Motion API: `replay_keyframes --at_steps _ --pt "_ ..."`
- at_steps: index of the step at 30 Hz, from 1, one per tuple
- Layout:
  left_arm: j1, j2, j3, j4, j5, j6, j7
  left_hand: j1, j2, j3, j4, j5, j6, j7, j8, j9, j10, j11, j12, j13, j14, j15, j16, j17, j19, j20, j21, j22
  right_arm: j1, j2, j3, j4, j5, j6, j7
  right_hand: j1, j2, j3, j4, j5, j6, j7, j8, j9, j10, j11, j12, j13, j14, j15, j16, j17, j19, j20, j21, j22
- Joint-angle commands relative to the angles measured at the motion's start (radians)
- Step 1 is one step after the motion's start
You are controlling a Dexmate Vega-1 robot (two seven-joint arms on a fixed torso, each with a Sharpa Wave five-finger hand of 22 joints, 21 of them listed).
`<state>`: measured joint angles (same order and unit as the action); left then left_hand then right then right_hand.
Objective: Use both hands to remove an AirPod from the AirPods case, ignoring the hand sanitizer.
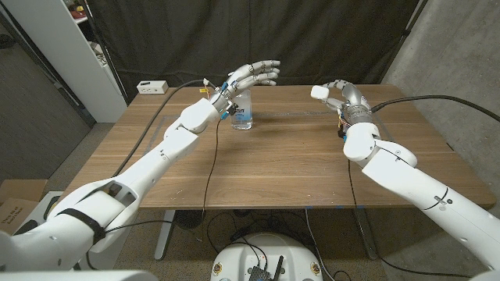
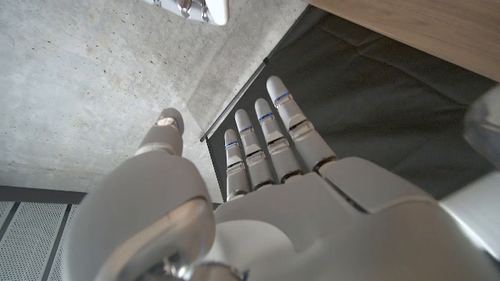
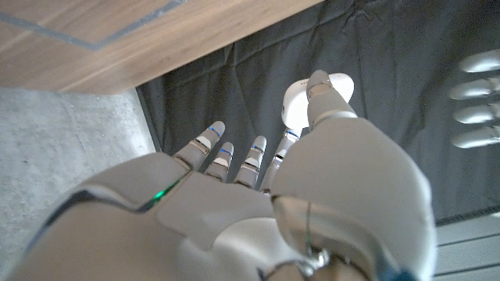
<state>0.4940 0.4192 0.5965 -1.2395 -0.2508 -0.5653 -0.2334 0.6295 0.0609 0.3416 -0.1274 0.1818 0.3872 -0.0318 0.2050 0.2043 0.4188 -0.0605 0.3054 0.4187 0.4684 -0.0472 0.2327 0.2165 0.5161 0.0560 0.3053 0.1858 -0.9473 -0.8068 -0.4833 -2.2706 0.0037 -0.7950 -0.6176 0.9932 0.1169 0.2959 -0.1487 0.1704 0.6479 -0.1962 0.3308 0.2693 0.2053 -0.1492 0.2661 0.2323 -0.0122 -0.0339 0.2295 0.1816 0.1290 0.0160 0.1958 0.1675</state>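
Note:
My right hand is raised above the table's right rear and pinches the small white AirPods case between thumb and fingers. In the right wrist view the case sits against the thumb tip, its lid looking closed. My left hand hovers over the back middle of the table with fingers stretched out toward the right hand, holding nothing; a gap separates the two hands. Its straight fingers are spread slightly. The clear hand sanitizer bottle stands on the table just below the left hand.
A white box lies at the back left corner of the wooden table. Thin cables hang from both wrists. A black curtain hangs behind the table and a white shelf stands at the left.

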Motion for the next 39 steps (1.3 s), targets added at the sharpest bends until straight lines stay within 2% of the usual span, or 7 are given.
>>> replay_keyframes --at_steps 1,9,17,24,28,29,39 --pt "-0.038 -0.065 0.057 -0.009 -0.017 0.123 -0.017 0.006 -0.008 -0.001 -0.006 0.004 0.0 0.01 0.007 0.003 -0.044 0.015 -0.021 0.01 -0.078 -0.008 -0.035 -0.008 -0.109 0.026 -0.053 -0.001 -0.046 -0.033 0.008 -0.036 -0.136 0.111 -0.016 -0.003 0.002 -0.003 0.001 0.007 0.065 0.001 0.005 0.012 0.014 0.002 -0.001 0.002 0.015 -0.11 0.003 0.002 0.015 0.0 0.001 0.001" --pt "-0.022 -0.074 0.084 -0.112 -0.018 0.291 0.024 0.001 -0.027 -0.016 -0.008 0.002 0.029 0.048 0.016 0.004 -0.129 0.054 -0.06 0.014 -0.205 0.053 -0.056 -0.017 -0.196 0.054 -0.097 -0.001 0.001 0.005 -0.059 0.05 -0.278 0.216 -0.023 0.003 0.002 -0.006 -0.001 0.008 0.064 -0.003 -0.001 0.012 0.012 -0.002 -0.005 0.002 0.02 -0.114 0.001 0.002 0.021 -0.005 0.0 0.001" --pt "-0.009 -0.094 0.091 -0.132 -0.048 0.306 0.03 -0.021 -0.057 -0.043 -0.003 0.003 0.134 0.094 0.049 0.008 -0.124 0.064 -0.063 0.004 -0.213 0.068 -0.042 -0.02 -0.206 0.061 -0.1 -0.001 0.025 0.033 -0.068 0.081 -0.357 0.245 0.03 0.007 0.002 -0.008 -0.002 0.007 0.067 -0.006 -0.004 0.012 0.017 -0.003 -0.006 0.003 0.027 -0.119 0.001 0.003 0.026 -0.012 -0.001 0.0" --pt "0.023 -0.11 0.082 -0.142 -0.048 0.292 0.09 0.019 -0.024 -0.026 -0.014 0.012 0.293 0.115 0.109 0.035 -0.078 0.044 -0.049 -0.009 -0.171 0.043 -0.027 -0.025 -0.184 0.064 -0.092 0.001 0.013 0.042 -0.042 0.084 -0.39 0.272 0.057 0.009 0.003 -0.009 -0.002 0.007 0.072 -0.007 -0.005 0.012 0.019 -0.007 -0.007 0.004 0.031 -0.124 0.0 0.003 0.027 -0.016 -0.002 0.0" --pt "0.041 -0.128 0.076 -0.129 -0.031 0.24 0.138 0.087 0.026 0.008 -0.032 0.007 0.379 0.095 0.151 0.071 -0.037 0.028 -0.033 -0.011 -0.125 0.017 -0.019 -0.029 -0.161 0.059 -0.084 0.002 0.002 0.05 -0.029 0.091 -0.4 0.288 0.065 0.011 0.003 -0.01 -0.002 0.007 0.073 -0.008 -0.006 0.012 0.022 -0.01 -0.007 0.005 0.035 -0.126 0.001 0.003 0.028 -0.017 -0.003 0.0" --pt "0.046 -0.13 0.074 -0.13 -0.026 0.233 0.15 0.113 0.035 0.017 -0.038 0.002 0.411 0.079 0.169 0.089 -0.01 0.009 -0.024 -0.013 -0.101 0.001 -0.015 -0.031 -0.15 0.051 -0.081 0.002 -0.002 0.051 -0.024 0.093 -0.401 0.29 0.068 0.011 0.003 -0.011 -0.002 0.007 0.074 -0.008 -0.007 0.012 0.022 -0.01 -0.008 0.005 0.036 -0.125 0.0 0.003 0.028 -0.017 -0.003 0.0" --pt "0.06 -0.13 0.061 -0.124 -0.024 0.2 0.174 0.095 0.032 0.004 -0.016 -0.009 0.371 0.091 0.16 0.123 0.005 0.016 -0.02 -0.013 -0.08 -0.006 -0.019 -0.028 -0.15 0.062 -0.083 0.004 -0.046 0.058 0.027 0.101 -0.397 0.314 0.076 0.014 0.004 -0.013 -0.001 0.007 0.076 -0.009 -0.011 0.012 0.027 -0.006 -0.008 0.006 0.04 -0.128 -0.001 0.004 0.031 -0.019 -0.004 0.0"
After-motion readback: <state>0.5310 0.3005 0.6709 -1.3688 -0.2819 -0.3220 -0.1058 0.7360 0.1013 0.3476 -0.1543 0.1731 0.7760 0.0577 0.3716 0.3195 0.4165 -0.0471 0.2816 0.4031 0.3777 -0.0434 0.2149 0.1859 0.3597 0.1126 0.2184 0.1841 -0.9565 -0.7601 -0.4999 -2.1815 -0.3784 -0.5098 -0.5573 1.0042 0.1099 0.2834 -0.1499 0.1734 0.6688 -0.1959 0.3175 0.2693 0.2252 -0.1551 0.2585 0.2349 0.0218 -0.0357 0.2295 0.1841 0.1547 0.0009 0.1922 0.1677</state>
